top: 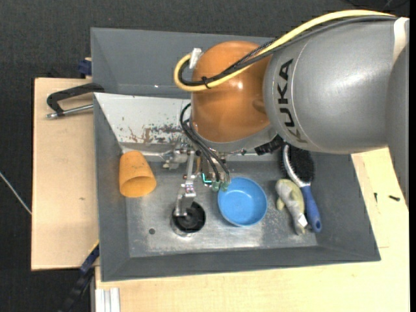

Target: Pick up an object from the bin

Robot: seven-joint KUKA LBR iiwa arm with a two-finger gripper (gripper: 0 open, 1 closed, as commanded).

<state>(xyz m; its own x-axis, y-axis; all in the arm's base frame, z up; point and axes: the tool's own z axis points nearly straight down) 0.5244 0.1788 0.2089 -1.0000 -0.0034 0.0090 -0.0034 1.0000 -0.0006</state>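
While low over black round thing (188, 219) by bin's (240, 264) front edge, beside blue bowl (242, 202), cannot tell end effector (188, 201) spread or pinching.

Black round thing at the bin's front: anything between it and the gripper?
Nothing visible. The gripper is right at the black round thing. The blue bowl sits close on the view's right of it, apparently not touching; the orange cup lies well clear on the view's left.
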